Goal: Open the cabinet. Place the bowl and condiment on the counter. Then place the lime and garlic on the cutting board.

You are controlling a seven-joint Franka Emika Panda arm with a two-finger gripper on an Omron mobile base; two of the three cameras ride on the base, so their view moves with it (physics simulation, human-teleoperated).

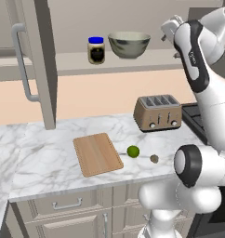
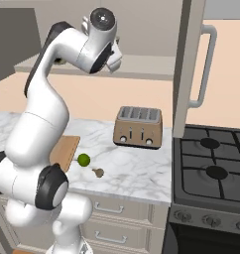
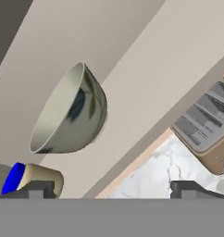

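Note:
The cabinet door [image 1: 39,60] stands swung open, and its other door [image 2: 191,59] is open too. On the shelf inside sit the grey-green bowl [image 1: 129,44] and, left of it, the blue-lidded condiment jar [image 1: 96,50]. My gripper [image 1: 167,30] hangs at shelf height just right of the bowl, open and holding nothing. In the hand view the bowl [image 3: 70,111] and condiment [image 3: 33,178] lie ahead of the gripper [image 3: 111,190]. Down on the marble counter [image 1: 44,158] the lime [image 1: 133,151] and garlic [image 1: 154,158] rest right of the cutting board [image 1: 96,154].
A four-slot toaster [image 1: 158,112] stands on the counter behind the lime, below the shelf. A gas stove [image 2: 211,163] adjoins the counter on the right. Drawer fronts [image 1: 68,203] run under the counter edge.

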